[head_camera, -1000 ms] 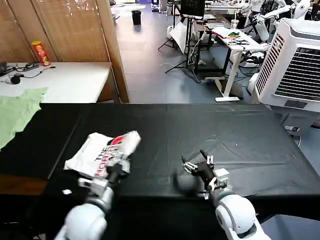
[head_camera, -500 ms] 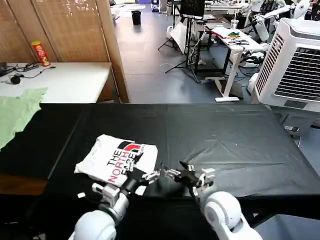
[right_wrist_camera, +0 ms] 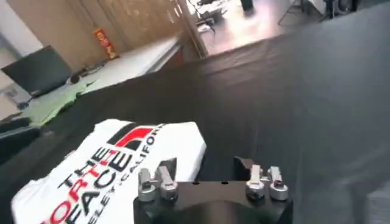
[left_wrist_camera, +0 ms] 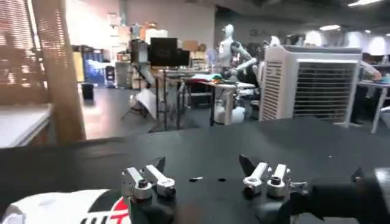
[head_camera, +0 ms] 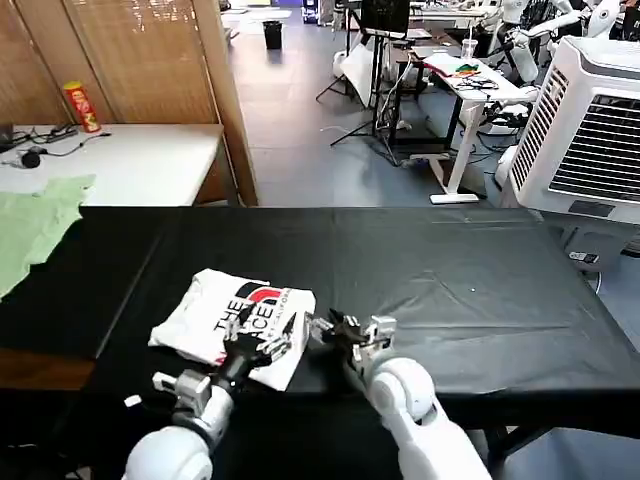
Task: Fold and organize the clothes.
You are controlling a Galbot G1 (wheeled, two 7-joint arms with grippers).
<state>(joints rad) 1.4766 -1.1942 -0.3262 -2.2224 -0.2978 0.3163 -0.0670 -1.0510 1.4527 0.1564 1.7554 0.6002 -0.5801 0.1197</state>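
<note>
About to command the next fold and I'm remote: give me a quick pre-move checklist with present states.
1. White T-shirt folded, print up, on the black table: ok.
2. Left hand over the shirt's near edge, fingers open, nothing held: ok.
3. Right hand beside the shirt's right edge, open, empty: ok.
4. The two hands close together near the shirt's corner: cannot tell if they clear each other.
5. Pale green garment lies apart at the far left: ok.

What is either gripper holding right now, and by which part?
Nothing is held. The left gripper and the right gripper are both open, at the near right corner of the folded T-shirt, which lies flat on the black table.
</note>
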